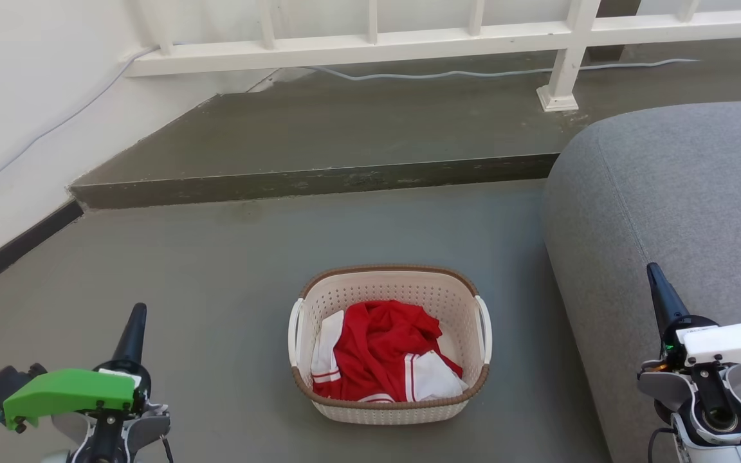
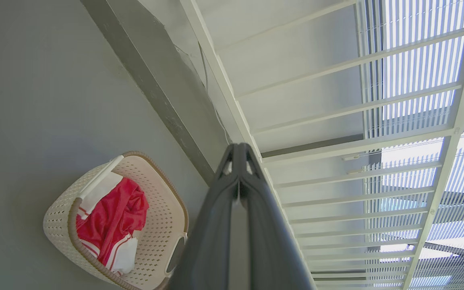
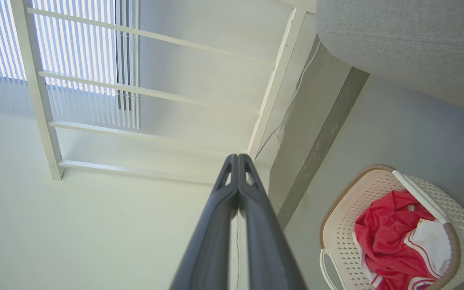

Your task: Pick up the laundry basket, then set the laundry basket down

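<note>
laundry basket (image 1: 390, 411) stands upright on the floor (image 1: 216, 270) beside the sofa (image 1: 679, 193), a red garment (image 1: 377, 350) inside, between our left gripper (image 1: 136, 321) and right gripper (image 1: 660, 289). both are well apart from it, jaws pressed together. we judge this fits a basket awaiting lifting or one already set down; were we lifting, we would keep its white handles (image 1: 294, 331) level.

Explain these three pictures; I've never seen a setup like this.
It is a wheeled robot with two arms. The head view looks down from its head: the left gripper and right gripper show at the bottom corners. The two wrist views come from cameras on each wrist, looking along the dark fingers. Both grippers are shut and hold nothing. On the grey floor stands a cream basket with red and white clothes in it, beside a grey sofa.
</note>
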